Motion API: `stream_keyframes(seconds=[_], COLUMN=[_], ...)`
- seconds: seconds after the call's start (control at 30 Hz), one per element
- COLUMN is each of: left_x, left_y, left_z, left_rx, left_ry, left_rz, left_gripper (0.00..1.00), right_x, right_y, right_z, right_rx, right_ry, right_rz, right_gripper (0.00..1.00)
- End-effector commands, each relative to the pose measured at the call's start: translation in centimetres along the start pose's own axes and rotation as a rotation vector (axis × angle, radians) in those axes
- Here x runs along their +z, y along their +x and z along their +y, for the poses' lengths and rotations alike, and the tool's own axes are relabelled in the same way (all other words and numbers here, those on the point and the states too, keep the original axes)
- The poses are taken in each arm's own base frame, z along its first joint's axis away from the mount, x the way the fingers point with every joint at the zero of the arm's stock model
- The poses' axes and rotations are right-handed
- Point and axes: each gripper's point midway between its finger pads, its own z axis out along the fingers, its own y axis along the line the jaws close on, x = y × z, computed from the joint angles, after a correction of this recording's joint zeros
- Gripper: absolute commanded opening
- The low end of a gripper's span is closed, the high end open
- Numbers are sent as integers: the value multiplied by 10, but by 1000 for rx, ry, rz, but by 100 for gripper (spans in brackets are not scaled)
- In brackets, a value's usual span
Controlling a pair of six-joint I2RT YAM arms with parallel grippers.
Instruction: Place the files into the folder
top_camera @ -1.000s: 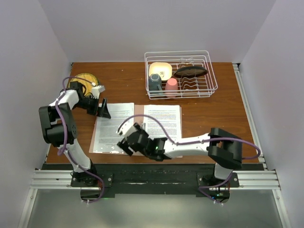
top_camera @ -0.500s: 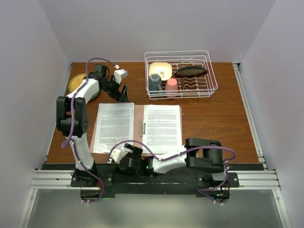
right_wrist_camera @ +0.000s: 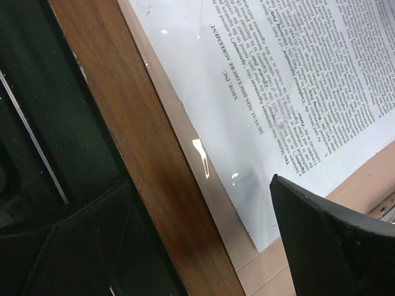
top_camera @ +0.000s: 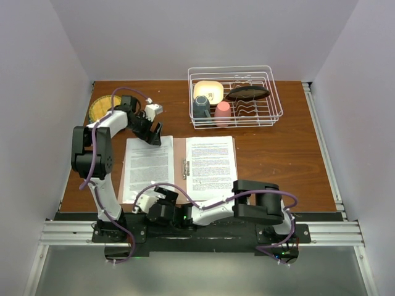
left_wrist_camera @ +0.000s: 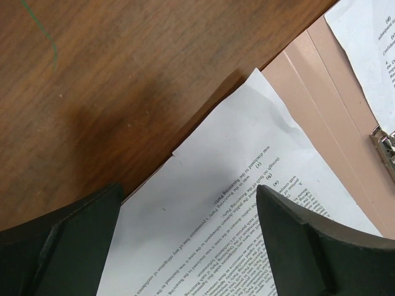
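The salmon-pink folder (top_camera: pixel 179 151) lies open on the table, its silver clip (top_camera: pixel 184 166) on the spine. The files are two white printed sheets: one (top_camera: pixel 146 168) on the left leaf, the other (top_camera: pixel 211 163) on the right leaf. My left gripper (top_camera: pixel 152 134) hovers open over the far corner of the left sheet (left_wrist_camera: pixel 203 203), with nothing between its fingers (left_wrist_camera: pixel 315 246); pink folder (left_wrist_camera: pixel 321 105) and clip (left_wrist_camera: pixel 386 142) show beside it. Low at the table's near edge, my right gripper (top_camera: pixel 160 198) is open over the left sheet's near corner (right_wrist_camera: pixel 278 80) and the folder's border (right_wrist_camera: pixel 207 185), holding nothing.
A white wire dish rack (top_camera: pixel 235 97) stands at the back right, holding a cream bowl, a dark cup, a pink cup and a dark dish. A yellow round plate (top_camera: pixel 102 106) sits at the far left corner. The table's near wooden edge (right_wrist_camera: pixel 142 154) runs just under my right gripper.
My left gripper swung to the back of the table, then came down to the left sheet's far corner. My right arm pulled back to the near edge and its jaws opened wider.
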Motion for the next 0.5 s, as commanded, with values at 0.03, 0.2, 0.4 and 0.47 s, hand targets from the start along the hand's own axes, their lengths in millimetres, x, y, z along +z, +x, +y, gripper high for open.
stream_keyframes(seconds=[0.03,0.2,0.4,0.47], left_x=[-9,-16,-22,-25], left_y=[30,42,47,42], left_z=[-23,-40,-45,-44], left_rx=[6,14,29,33], left_ry=[38,97,112,103], left_rz=[94,130,152,150], left_gripper=[93,79,71,70], right_x=[4,-4,-13,-19], right_y=[-6,-7,-1,-2], right_z=[-14,-27,-37,-41], right_rx=[2,15,51,63], right_ry=[82,143,184,186], right_rz=[-32,-59,-70,-80], right_gripper=[97,93,74,54])
